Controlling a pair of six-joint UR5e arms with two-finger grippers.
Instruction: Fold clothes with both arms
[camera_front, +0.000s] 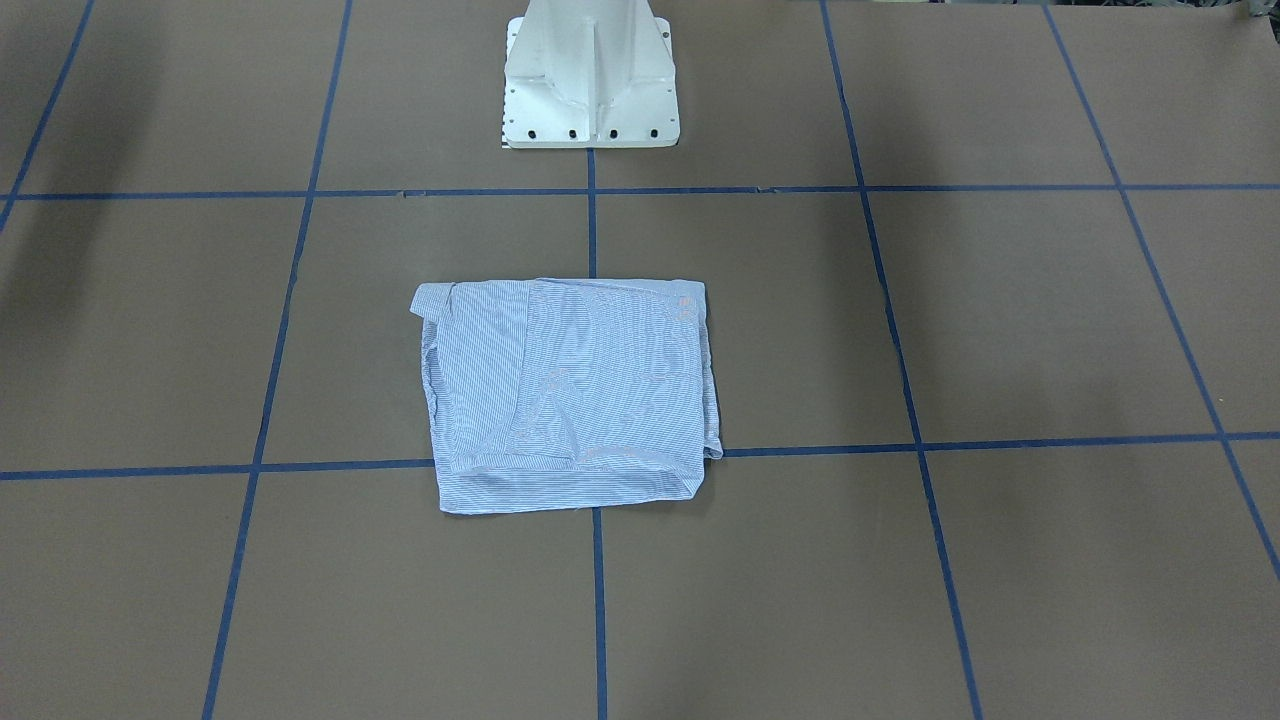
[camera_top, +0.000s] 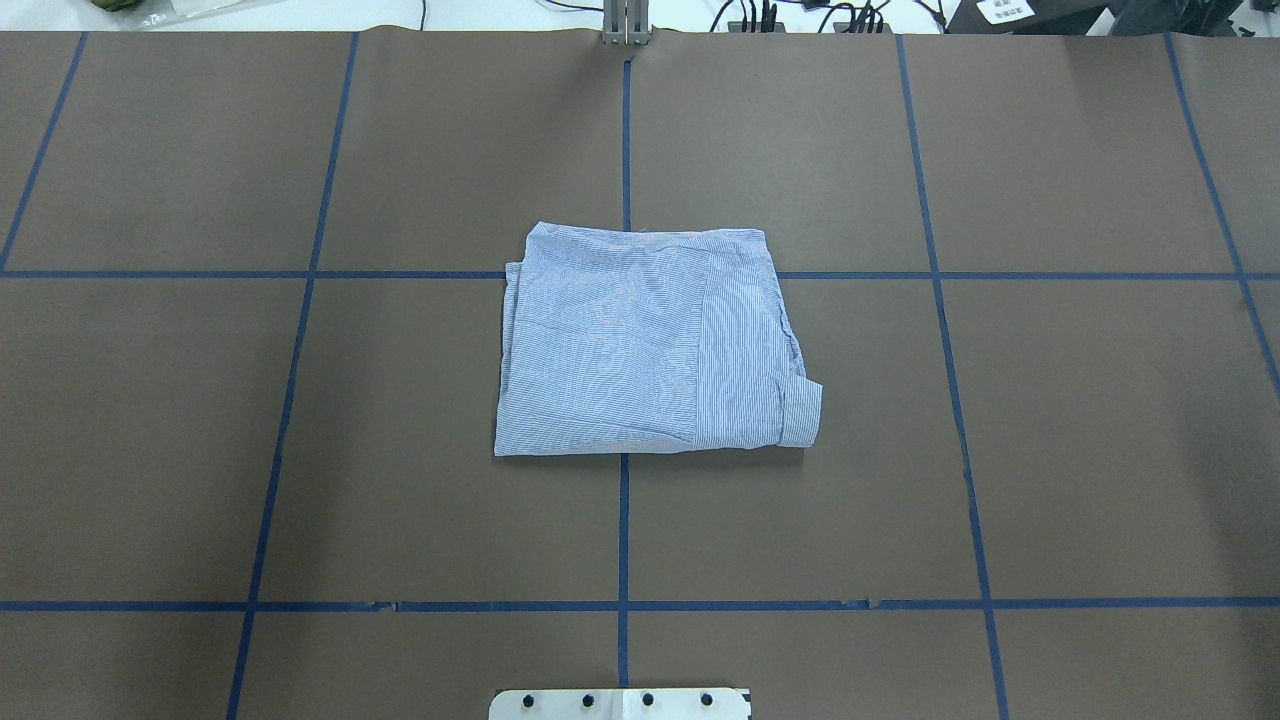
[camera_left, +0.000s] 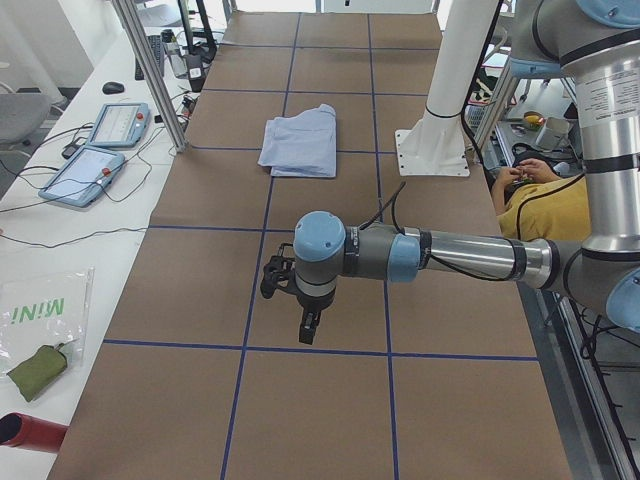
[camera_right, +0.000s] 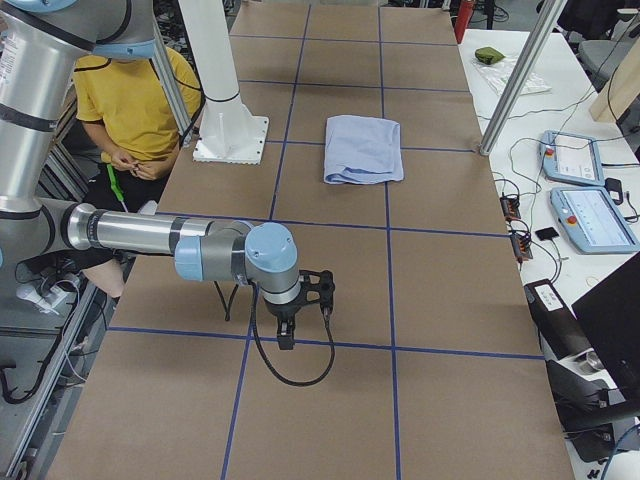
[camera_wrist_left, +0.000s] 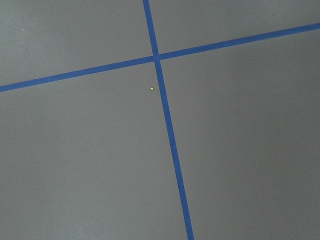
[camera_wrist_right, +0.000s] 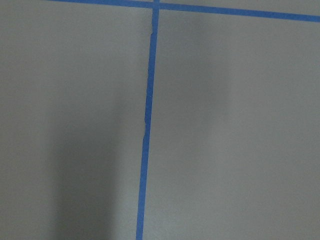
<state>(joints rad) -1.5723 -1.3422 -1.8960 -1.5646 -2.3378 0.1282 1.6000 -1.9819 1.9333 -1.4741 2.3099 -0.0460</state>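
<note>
The folded shirt lay well apart from the left gripper and right gripper (2 in all, both over the table); whether either was wide or narrow I could not tell.

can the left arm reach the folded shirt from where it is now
Probably yes. The left gripper hangs over the table, well apart from the shirt, and nothing lies on the stretch between them. Whether the arm's span covers that gap I can't confirm.
</note>
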